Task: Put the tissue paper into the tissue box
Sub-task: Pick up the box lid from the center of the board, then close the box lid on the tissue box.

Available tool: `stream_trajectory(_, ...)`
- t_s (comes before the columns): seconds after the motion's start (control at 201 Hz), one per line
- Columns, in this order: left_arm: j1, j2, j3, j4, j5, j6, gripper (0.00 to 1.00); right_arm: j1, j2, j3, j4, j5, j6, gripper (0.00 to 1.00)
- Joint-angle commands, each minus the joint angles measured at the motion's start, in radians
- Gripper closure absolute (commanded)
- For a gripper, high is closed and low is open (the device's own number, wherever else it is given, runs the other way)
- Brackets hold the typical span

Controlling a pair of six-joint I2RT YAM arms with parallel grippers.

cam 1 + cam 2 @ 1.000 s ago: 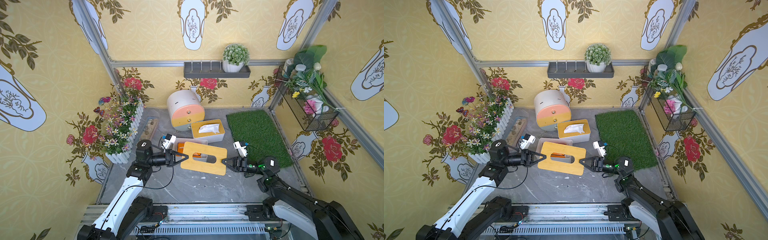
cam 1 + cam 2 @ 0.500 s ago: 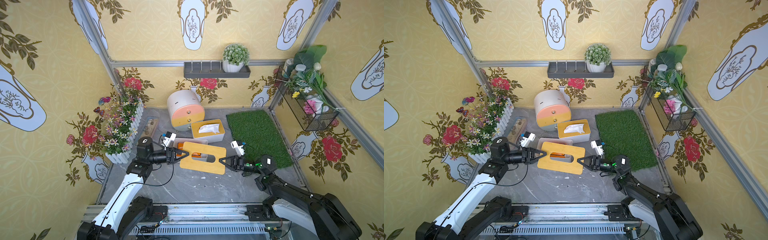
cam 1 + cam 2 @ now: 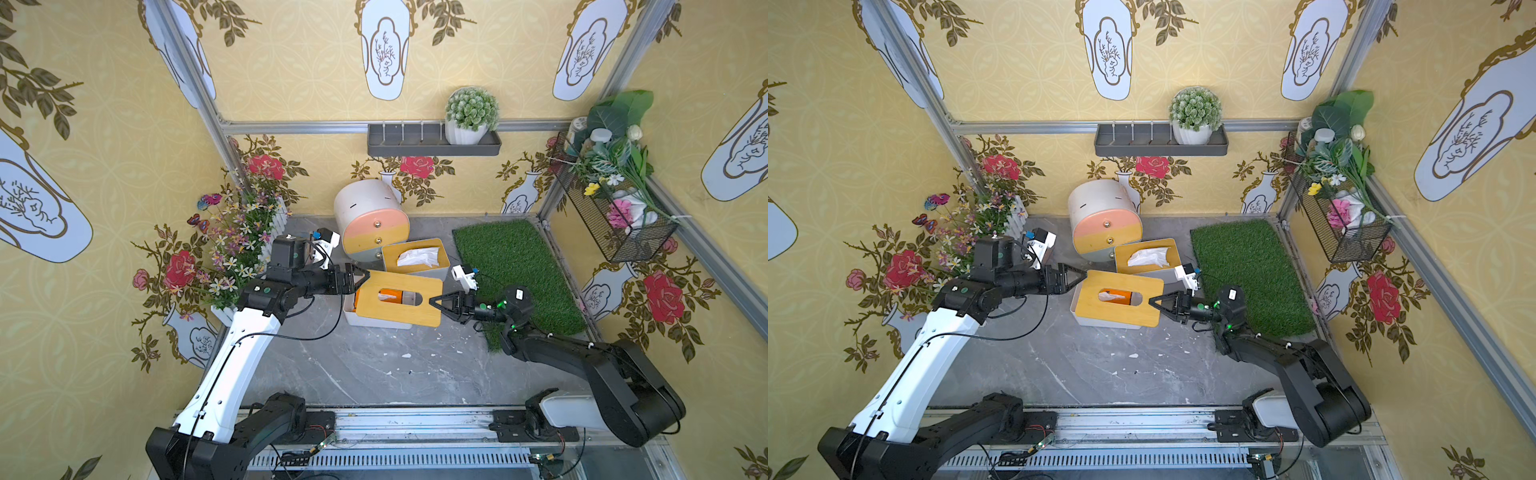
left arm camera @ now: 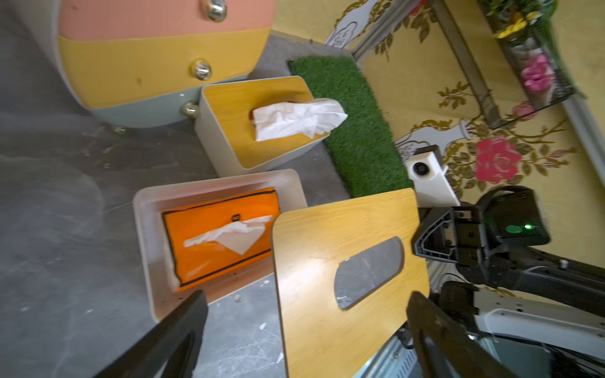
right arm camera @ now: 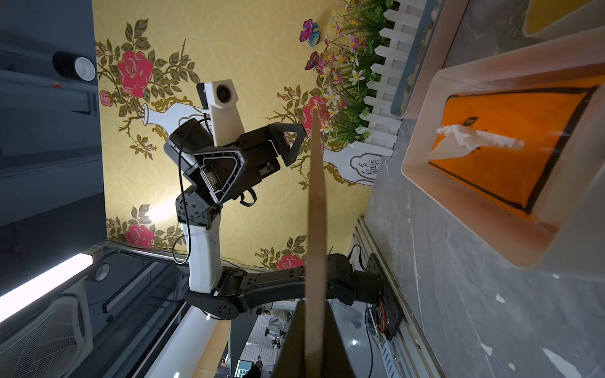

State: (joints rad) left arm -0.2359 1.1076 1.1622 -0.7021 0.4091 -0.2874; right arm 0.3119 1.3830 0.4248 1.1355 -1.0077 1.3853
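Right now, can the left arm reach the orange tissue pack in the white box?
Probably not from above: the wooden lid, held by the right gripper, hangs over most of the orange tissue pack.

Lid [image 4: 307,248] matt wood. Tissue box [image 4: 145,235] smooth white plastic. Tissue pack [image 4: 203,261] glossy film.

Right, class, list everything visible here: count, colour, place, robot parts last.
open tissue box: 1, white, centre of scene
tissue pack: 1, orange, inside it
wooden lid: 1, yellow, raised, partly over that box
lidded tissue box: 1, white-yellow, just behind
drawer unit: 1, white-pink-yellow, at back
grass mat: 1, green, beside boxes
potted plant: 1, green, on shelf
shelf: 1, grey, back wall
wire basket: 1, black, side wall
flower planter: 1, white fence, opposite side
left arm: 1, white-black, jaws open beside lid
right arm: 1, mostly black, jaws shut on lid
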Motion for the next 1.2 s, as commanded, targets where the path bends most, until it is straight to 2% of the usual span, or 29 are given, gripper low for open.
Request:
stream_trajectory(0.0,0.001,0.027,0.031,-0.079,-0.164,0.111,0.00,-0.003,0.075,0.047,0.088,-0.038,-0.018,1.00)
stream_trajectory(0.249,0.003,0.159,0.099,-0.091,-0.228,0.164,0.00,0.000,0.319,0.162,0.245,-0.065,0.066,1.00)
stream_trajectory(0.458,0.002,0.227,0.057,-0.031,-0.214,0.165,0.00,0.002,0.478,0.210,0.357,-0.074,0.115,1.00)
stream_trajectory(0.931,0.003,0.249,0.007,-0.035,-0.237,0.183,0.00,-0.001,0.599,0.260,0.330,-0.063,0.063,1.00)
stream_trajectory(1.195,0.002,0.286,0.014,-0.053,-0.246,0.189,0.01,0.002,0.600,0.282,0.250,-0.044,0.011,1.00)
